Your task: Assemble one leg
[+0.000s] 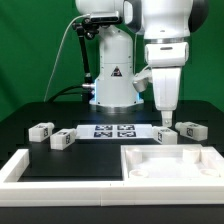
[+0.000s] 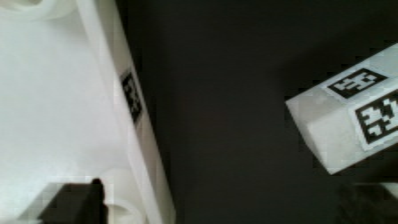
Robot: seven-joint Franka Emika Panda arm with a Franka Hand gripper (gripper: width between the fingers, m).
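Note:
Several small white tagged legs lie on the black table: two at the exterior view's left (image 1: 41, 130) (image 1: 62, 140) and two at its right (image 1: 166, 133) (image 1: 192, 130). My gripper (image 1: 165, 118) hangs pointing down just above the nearer right leg, apart from it. In the wrist view the gripper (image 2: 222, 205) is open and empty, with one dark finger (image 2: 71, 200) over the white panel's edge. A white block with two tags (image 2: 347, 110), apparently that leg, lies off to one side and is cut by the frame edge.
The large white recessed panel (image 1: 150, 175) lies at the front right; its rim with a side tag also shows in the wrist view (image 2: 54, 100). The marker board (image 1: 113, 131) lies mid-table. A white frame piece (image 1: 20, 165) is at the front left. The robot base (image 1: 112, 85) stands behind.

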